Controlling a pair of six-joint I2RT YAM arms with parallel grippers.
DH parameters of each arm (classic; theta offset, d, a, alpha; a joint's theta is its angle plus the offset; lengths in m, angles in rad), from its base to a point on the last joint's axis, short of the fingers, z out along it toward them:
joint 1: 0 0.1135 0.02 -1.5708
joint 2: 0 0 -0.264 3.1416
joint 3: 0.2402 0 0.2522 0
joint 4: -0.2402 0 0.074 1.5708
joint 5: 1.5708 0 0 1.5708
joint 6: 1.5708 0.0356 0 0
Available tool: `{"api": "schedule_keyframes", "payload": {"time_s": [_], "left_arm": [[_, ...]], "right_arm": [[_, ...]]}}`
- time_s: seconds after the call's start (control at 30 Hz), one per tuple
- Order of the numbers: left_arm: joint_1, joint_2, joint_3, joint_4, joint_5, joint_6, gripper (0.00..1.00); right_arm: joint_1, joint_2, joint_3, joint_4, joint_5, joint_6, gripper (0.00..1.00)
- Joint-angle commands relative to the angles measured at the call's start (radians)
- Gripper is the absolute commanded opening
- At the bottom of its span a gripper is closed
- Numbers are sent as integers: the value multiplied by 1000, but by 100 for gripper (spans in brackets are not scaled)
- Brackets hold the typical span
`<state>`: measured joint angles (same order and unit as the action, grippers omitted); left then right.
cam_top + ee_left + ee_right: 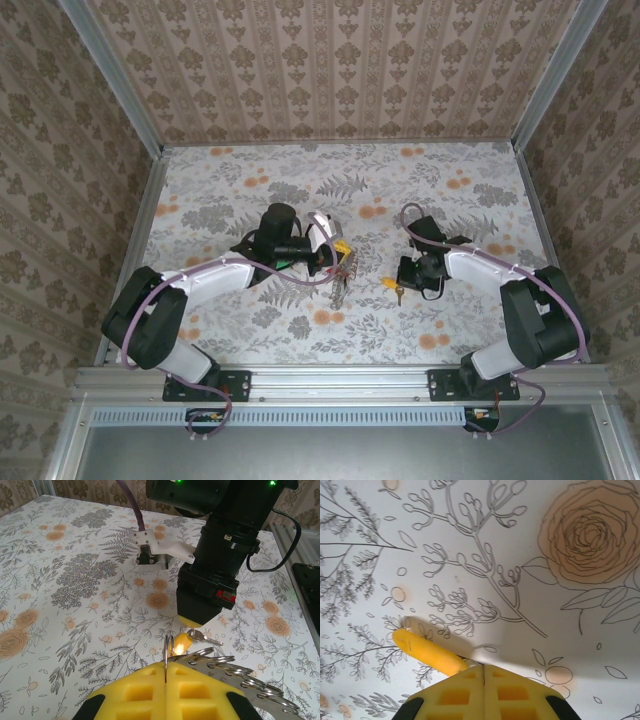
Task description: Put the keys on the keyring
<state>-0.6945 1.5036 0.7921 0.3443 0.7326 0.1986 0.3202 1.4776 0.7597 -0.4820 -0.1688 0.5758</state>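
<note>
left claw (165, 672) pinched shut on the thin keyring (169, 647) standing upright between its pads, linked metal rings (235, 672) trailing to its right, right claw (484, 672) just ahead, clamped on a yellow-tagged key (425, 652) jutting from its pads, flowered table (580, 645) beneath

The surface (400, 190) is white, printed with grey ferns and leaves and pale orange roses. The walls (340, 60) carry tan-and-brown damask stripes. The left pincer (165, 672) and the right pincer (484, 669), bottom centre of their wrist views, have bright yellow pads with black corners. The key (427, 654) has a yellow tag, and the keyring (169, 647) is silver. The arms (215, 275) are black and white, with purple cables (160, 290).
</note>
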Motion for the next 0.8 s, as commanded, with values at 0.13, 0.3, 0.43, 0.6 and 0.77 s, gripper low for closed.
{"api": "schedule_keyframes", "payload": {"time_s": [0.13, 0.3, 0.43, 0.6, 0.77], "left_arm": [[-6, -5, 20, 14, 20, 13, 0], [-6, -10, 15, 15, 16, 16, 0], [-8, -12, 10, 18, 15, 14, 0], [-7, -13, 7, 15, 16, 18, 0], [-7, -16, 2, 16, 11, 20, 0]], "right_arm": [[21, -6, 46, -47, 9, -13, 10], [39, 21, 72, -50, 9, -14, 13], [48, 38, 85, -46, 5, -8, 15], [56, 56, 94, -47, 9, -5, 19], [68, 38, 105, -87, 60, -3, 24]]}}
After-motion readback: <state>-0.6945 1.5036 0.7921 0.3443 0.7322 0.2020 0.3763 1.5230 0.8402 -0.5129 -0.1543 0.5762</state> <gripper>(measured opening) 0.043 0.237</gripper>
